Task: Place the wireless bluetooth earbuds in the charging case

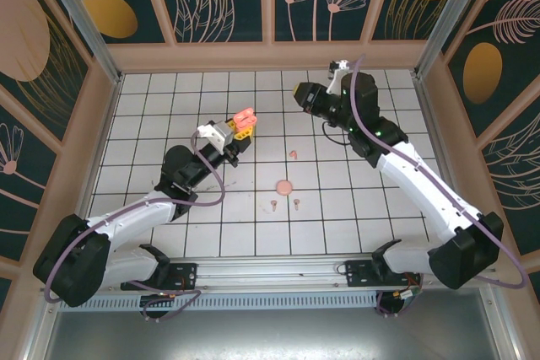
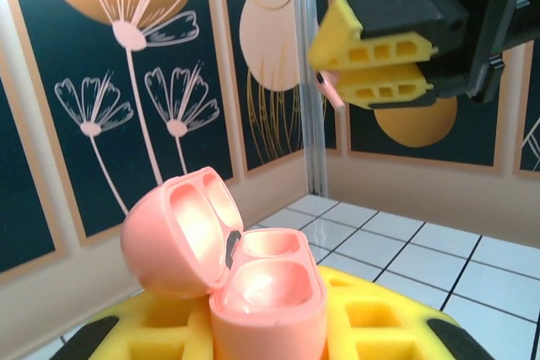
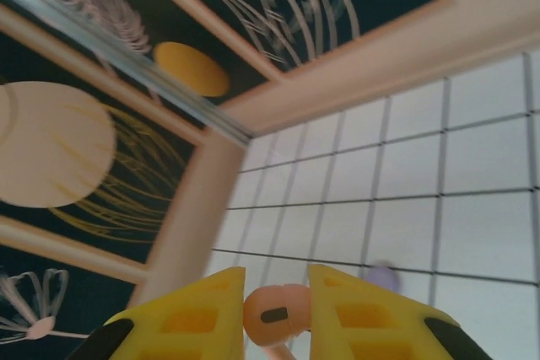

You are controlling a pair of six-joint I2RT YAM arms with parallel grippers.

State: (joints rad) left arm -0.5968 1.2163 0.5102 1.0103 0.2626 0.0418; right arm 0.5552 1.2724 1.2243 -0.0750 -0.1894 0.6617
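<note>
The coral-pink earbud (image 3: 277, 314) is not yet in the case: the right hand (image 1: 297, 92) is closed on it, pinching it between its yellow fingers, and holds it in the air above the far part of the worktop (image 1: 169, 99), a little right of the middle. In the left wrist view its stem sticks out from between those fingers, above and beyond the case (image 2: 266, 292), well apart from it. The left hand (image 1: 234, 131) is closed around the pink case and holds it up over the worktop, just left of the middle, with the lid (image 2: 181, 229) swung open and leaning back. Both wells (image 2: 270, 280) face upward and look empty, so I judge that no bud has gone in so far. Three more earbuds lie loose on the worktop: one (image 1: 293, 154) near the middle and two (image 1: 274, 204) (image 1: 297, 201) side by side nearer the near edge, with a round pink disc (image 1: 285, 185) between them. Done, then, are the opening of the case and the pick-up of one bud. What is left is to bring it over a well, seat it, and fetch its partner.
</note>
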